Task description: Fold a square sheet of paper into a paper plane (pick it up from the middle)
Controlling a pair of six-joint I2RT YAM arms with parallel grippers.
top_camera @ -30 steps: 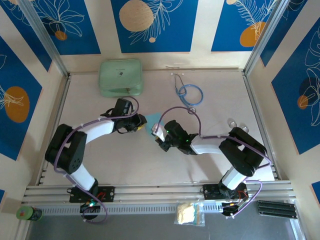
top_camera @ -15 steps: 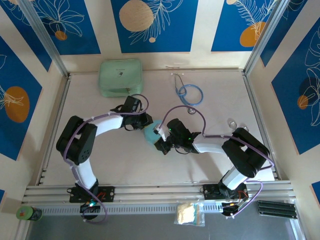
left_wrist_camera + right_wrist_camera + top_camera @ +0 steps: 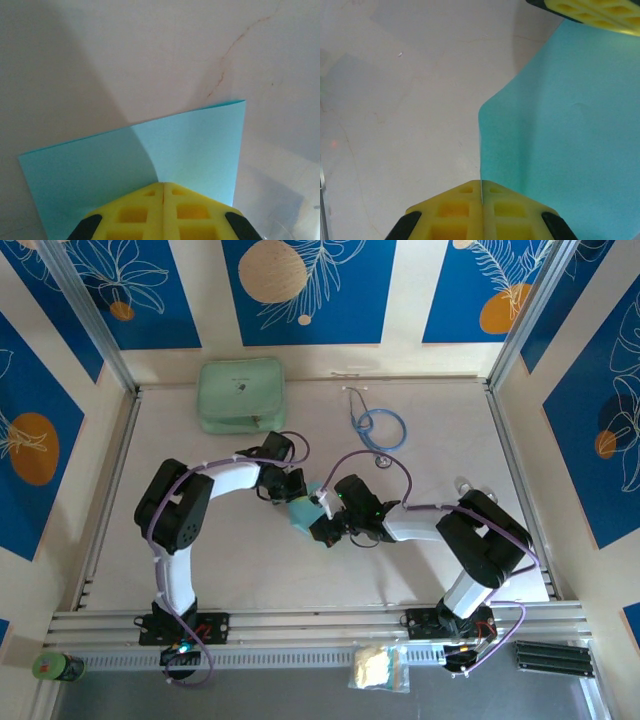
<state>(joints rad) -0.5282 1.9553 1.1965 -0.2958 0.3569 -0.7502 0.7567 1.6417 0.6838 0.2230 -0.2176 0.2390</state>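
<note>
Seen from overhead, both of my arms reach in toward the middle of the pale table (image 3: 420,570), and their tips meet over a small patch of light blue. That patch is the square sheet of paper (image 3: 303,510), near the centre of the table and caught between the two tools.

The left gripper (image 3: 292,488) comes in from the upper left. Its wrist camera looks down two yellow fingers (image 3: 140,215) pressed flat together, with only a thin seam between them. The near edge of the sheet (image 3: 100,165) runs into that seam, so this tool is fully closed and pinching the paper. Beyond the fingers the sheet spreads out with a soft curve down its middle and throws a shadow on the table.

The right gripper (image 3: 322,517) comes in from the right. Its wrist camera shows the same thing: yellow fingers (image 3: 450,215) closed tight, with one edge of the sheet (image 3: 570,125) disappearing into the seam. The paper bulges upward and to the right from there, bowed rather than flat. At the top right corner of that view are the yellow pads (image 3: 600,12) of the left gripper, on the far side of the sheet.

Toward the back of the table, well apart from the paper, a mint-green case (image 3: 241,395) sits on the left and a blue-tubed stethoscope (image 3: 378,426) lies on the right.
</note>
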